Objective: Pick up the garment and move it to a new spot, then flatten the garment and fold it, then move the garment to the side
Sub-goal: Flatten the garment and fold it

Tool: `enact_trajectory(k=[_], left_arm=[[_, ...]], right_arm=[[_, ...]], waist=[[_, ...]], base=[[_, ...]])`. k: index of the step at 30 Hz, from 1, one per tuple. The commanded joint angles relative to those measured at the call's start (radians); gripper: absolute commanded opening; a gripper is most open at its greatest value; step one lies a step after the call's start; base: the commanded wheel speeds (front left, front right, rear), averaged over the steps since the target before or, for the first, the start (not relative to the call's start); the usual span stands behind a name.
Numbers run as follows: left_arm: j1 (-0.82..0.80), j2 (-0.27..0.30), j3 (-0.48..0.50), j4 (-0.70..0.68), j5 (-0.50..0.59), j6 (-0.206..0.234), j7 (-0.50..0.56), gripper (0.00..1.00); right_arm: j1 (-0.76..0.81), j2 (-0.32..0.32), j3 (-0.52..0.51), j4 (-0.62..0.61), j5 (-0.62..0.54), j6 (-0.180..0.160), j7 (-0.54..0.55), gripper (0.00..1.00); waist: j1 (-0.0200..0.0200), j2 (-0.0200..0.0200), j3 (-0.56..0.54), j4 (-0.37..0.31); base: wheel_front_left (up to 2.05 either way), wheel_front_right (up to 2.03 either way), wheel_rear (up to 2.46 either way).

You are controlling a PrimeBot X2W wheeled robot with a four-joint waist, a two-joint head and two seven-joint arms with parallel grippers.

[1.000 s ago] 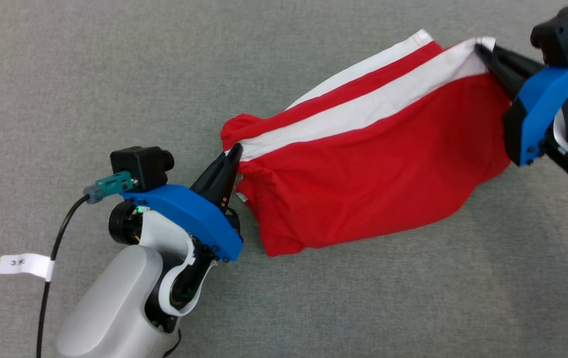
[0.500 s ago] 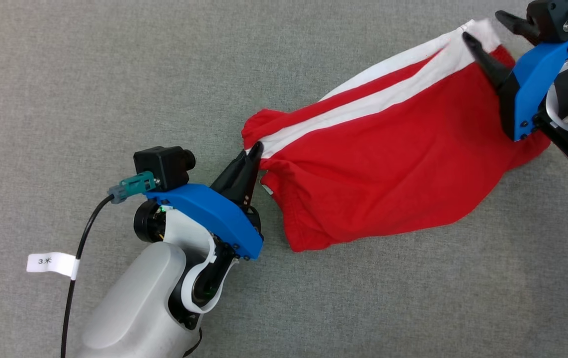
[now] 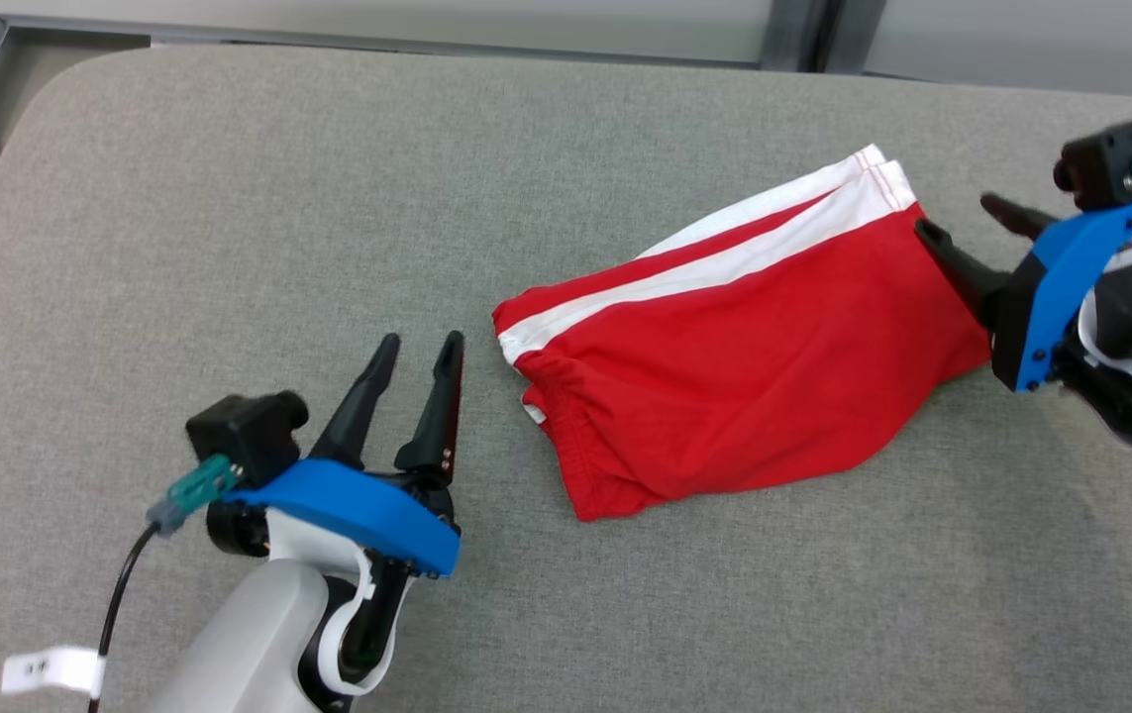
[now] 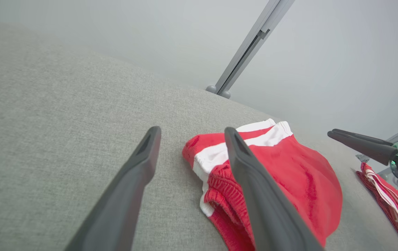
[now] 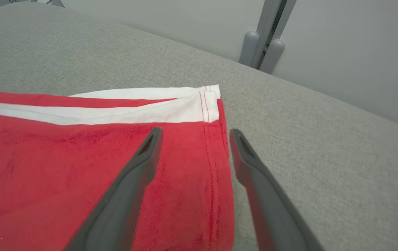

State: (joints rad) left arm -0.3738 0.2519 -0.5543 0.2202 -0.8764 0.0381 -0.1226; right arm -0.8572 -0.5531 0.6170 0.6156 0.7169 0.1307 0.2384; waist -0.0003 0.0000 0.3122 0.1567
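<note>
1 pair of red shorts (image 3: 744, 386) with 2 white side stripes lay folded and mostly flat on the grey padded table (image 3: 229, 218), right of centre in the head view. The waistband end pointed toward the left gripper (image 3: 422, 342) and the leg hem toward the right gripper (image 3: 956, 215). The left gripper sat low, just beside the waistband and apart from it, its 2 fingers spread wide with nothing between them. The right gripper was at the hem end, fingers also wide and empty. In the right wrist view 1 finger was over the red cloth near the hem corner, the other over bare table past the edge; contact with the cloth could not be told. In the left wrist view a second red cloth (image 4: 390, 198) lay at the far right, apart from the shorts.
</note>
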Motion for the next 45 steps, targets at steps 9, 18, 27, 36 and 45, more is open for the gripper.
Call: enact_trajectory(k=[9,18,27,36,45], left_arm=[[-0.001,-0.012,0.080,0.065,0.201,-0.044,-0.143,1.00],[0.046,-0.105,0.213,0.036,0.400,-0.109,-0.143,1.00],[0.061,-0.152,0.282,0.057,0.473,-0.150,-0.143,1.00],[0.097,-0.153,0.328,0.065,0.525,-0.164,-0.143,1.00],[0.137,-0.151,0.341,0.080,0.545,-0.169,-0.143,1.00]], right_arm=[[0.054,0.033,-0.114,0.076,0.024,0.000,-0.001,1.00],[-0.036,0.097,-0.216,0.258,-0.092,0.000,0.010,1.00],[-0.012,0.189,-0.180,0.334,-0.173,0.006,0.079,0.00],[0.065,0.096,-0.240,0.213,-0.191,0.000,0.023,0.00],[0.200,0.042,-0.457,0.090,-0.351,0.000,0.080,0.00]], waist=[[0.0003,0.0000,0.019,0.019],[0.0003,0.0000,0.089,0.083],[0.0003,0.0000,0.094,0.093],[0.0003,0.0000,0.013,0.015],[0.0003,0.0000,-0.059,-0.037]], base=[[0.00,0.00,0.00],[0.00,0.00,0.00],[0.00,0.00,0.00],[0.00,0.00,0.00],[0.00,0.00,0.00]])
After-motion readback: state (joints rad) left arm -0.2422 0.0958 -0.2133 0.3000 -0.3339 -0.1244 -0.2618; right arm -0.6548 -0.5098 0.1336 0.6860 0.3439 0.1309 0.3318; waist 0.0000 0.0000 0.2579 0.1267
